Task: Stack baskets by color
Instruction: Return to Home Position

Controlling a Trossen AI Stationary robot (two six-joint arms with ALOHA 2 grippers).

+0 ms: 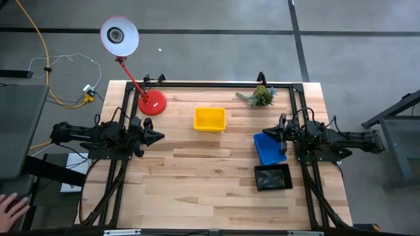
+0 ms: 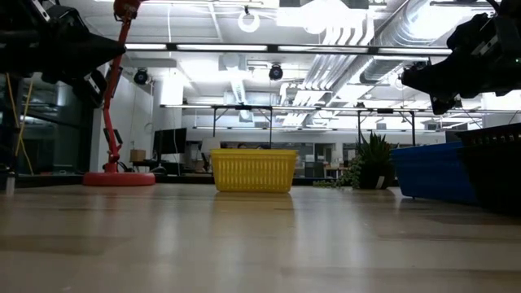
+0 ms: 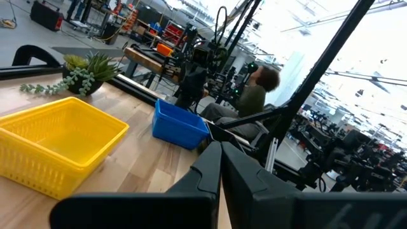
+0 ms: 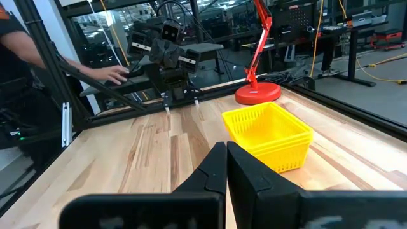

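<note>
- Where the table (image 1: 197,196) meets its left edge, the left gripper (image 1: 159,136) hangs raised above the wood, its fingers pressed together on nothing.
- The red lamp (image 1: 152,103) stands just beyond it, at the far left.
- The yellow stack (image 1: 209,119) of nested baskets sits at the far middle, alone.
- A small plant (image 1: 261,96) is at the far right.
- The blue stack (image 1: 269,149) lies on the right side, with the black stack (image 1: 273,177) just nearer.
- The right gripper (image 1: 266,133) is raised above the blue stack's far end, clenched and empty.
</note>
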